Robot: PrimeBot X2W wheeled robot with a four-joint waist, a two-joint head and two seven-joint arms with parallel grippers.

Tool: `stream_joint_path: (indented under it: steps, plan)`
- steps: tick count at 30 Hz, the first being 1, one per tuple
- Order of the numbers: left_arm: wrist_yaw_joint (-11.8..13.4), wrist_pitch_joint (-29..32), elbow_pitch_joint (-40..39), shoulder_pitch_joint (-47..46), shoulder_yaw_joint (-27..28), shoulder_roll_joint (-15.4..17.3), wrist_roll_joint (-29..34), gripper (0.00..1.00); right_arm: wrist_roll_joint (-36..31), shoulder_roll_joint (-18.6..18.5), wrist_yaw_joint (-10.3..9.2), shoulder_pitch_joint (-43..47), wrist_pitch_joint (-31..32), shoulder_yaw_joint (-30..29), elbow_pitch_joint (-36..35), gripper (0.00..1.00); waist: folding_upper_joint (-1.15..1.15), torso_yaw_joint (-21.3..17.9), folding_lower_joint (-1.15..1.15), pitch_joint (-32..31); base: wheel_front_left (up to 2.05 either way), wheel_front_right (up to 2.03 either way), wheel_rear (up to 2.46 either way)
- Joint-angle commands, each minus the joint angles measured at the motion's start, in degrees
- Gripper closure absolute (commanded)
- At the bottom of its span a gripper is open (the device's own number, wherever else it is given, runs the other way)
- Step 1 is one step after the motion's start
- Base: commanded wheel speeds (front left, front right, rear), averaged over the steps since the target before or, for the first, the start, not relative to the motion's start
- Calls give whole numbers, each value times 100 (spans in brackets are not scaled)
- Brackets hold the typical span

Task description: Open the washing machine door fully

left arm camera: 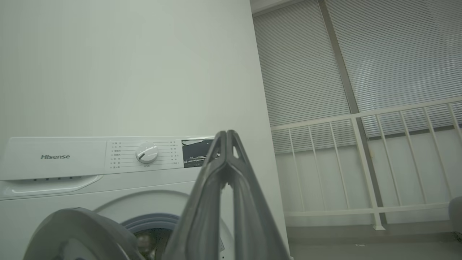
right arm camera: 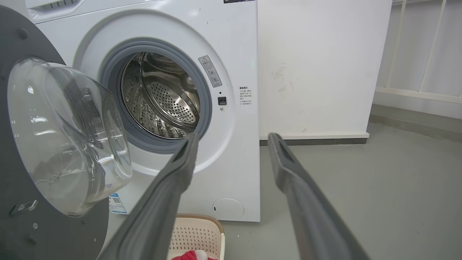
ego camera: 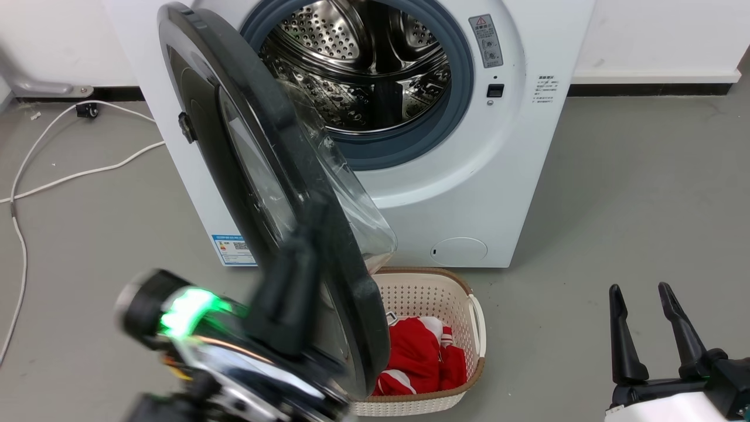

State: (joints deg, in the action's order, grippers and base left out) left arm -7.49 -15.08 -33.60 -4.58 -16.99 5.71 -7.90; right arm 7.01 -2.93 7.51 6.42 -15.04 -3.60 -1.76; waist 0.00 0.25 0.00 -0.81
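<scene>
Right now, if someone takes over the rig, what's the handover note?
Left gripper: shut, empty, at the outer rim of the washing machine door; blurred, contact unclear.
Right gripper: open, empty, clear of the machine.
Door: unlatched, swung out roughly halfway, above the laundry basket; steel drum exposed.
Done: door partly open.
Left: swing it out fully.

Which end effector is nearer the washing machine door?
Left. The left end effector, shut, is in front of the washing machine door, near its free edge. The right end effector, open, is well apart, to the right of the laundry basket.
</scene>
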Motion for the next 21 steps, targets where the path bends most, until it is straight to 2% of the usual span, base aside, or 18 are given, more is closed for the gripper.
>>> stream_joint_path:
  steps: [1,7,15,21]
  plan:
    - [1,-12,105,111,-241,64,-74,100,-17,10,-4,21,-18,-2,15,0,0,-3,0,-9,0,0,0]
    - [2,20,851,517,-1132,313,-334,100,20,11,-4,54,-18,29,49,0,0,-29,0,-27,0,0,0]
    - [184,406,1815,1176,-1189,426,-616,100,53,11,-4,51,-17,43,108,0,0,-46,0,41,0,0,0]
    - [182,339,2435,953,-1163,328,-698,100,39,11,-4,-60,-17,111,162,0,0,-95,0,97,0,0,0]
